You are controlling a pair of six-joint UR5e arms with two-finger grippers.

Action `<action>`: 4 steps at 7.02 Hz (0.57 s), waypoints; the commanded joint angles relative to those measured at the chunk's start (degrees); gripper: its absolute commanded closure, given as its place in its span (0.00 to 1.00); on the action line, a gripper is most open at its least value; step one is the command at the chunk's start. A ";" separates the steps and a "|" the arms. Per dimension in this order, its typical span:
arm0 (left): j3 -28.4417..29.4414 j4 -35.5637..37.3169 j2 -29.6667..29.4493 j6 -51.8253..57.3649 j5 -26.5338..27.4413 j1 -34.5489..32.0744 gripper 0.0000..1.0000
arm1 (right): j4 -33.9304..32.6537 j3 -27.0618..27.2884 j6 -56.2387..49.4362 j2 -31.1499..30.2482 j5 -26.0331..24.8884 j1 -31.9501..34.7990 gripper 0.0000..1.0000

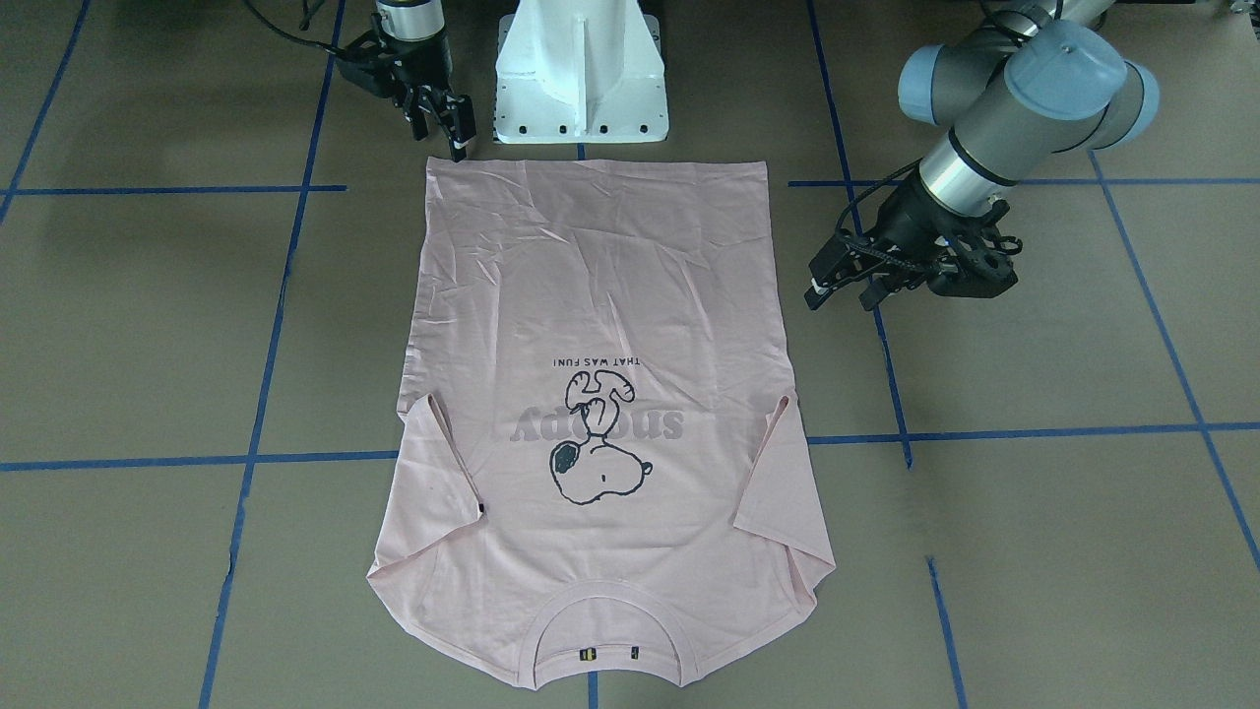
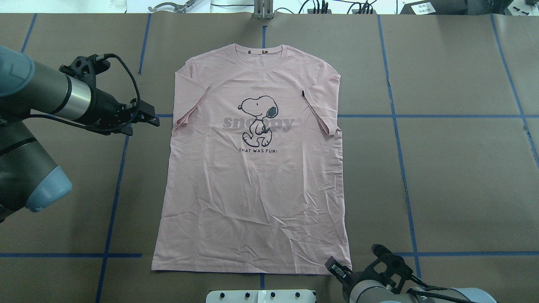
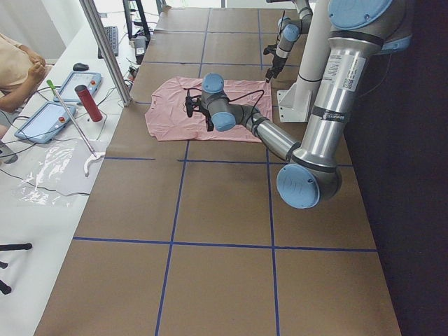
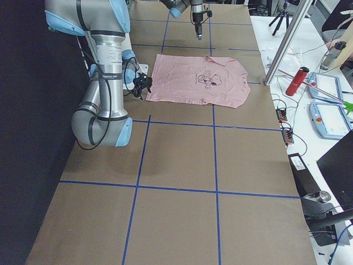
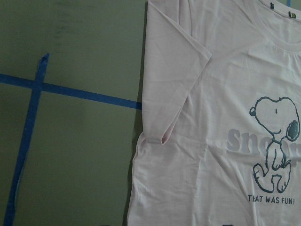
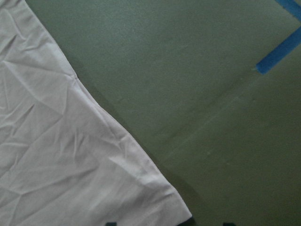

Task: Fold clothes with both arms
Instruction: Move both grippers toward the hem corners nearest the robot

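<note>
The T-shirt point(image 2: 252, 189) lies flat and front up at the centre of the tabletop point(image 2: 463, 168). Its collar point(image 2: 263, 50) points to the tabletop's far edge, away from the robot. Its hem point(image 2: 248, 266) runs along the near edge, just in front of the white pedestal base point(image 1: 581, 79). The Snoopy print point(image 2: 257, 120) and the grey lettering face upward. Both short sleeves are folded inward onto the body. The lower half of the fabric is creased.

The left gripper point(image 1: 843, 293) hangs over bare tabletop just beside the left sleeve point(image 2: 191, 99), clear of the fabric. Its fingers stand apart and hold nothing. The left wrist view looks down on that sleeve and the print.

The right gripper point(image 1: 440, 133) is at the hem corner point(image 6: 174, 207) on the robot's right side. In the right wrist view the two dark fingertips show at the bottom edge, well apart, with the corner lying between them. No cloth is clamped. Whether the tips touch the fabric cannot be told.

Blue tape lines point(image 2: 421, 115) divide the brown tabletop into squares. Beyond the far edge stands a white side table point(image 3: 42, 175) with a red bottle point(image 3: 87, 101) and tablets point(image 3: 42, 120).
</note>
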 commanded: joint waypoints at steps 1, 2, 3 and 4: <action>-0.13 0.02 0.04 -0.24 0.09 -0.01 0.16 | -0.15 -0.24 0.06 0.06 -0.01 0.09 0.26; -0.14 0.02 0.04 -0.24 0.09 0.08 0.16 | -0.15 -0.50 0.06 0.07 -0.01 0.26 0.30; -0.05 0.02 0.04 -0.24 0.09 0.08 0.16 | -0.15 -0.85 -0.02 0.07 -0.01 0.17 0.30; -0.05 0.02 0.04 -0.24 0.09 0.08 0.16 | -0.15 -1.29 -0.02 0.15 -0.01 0.17 0.30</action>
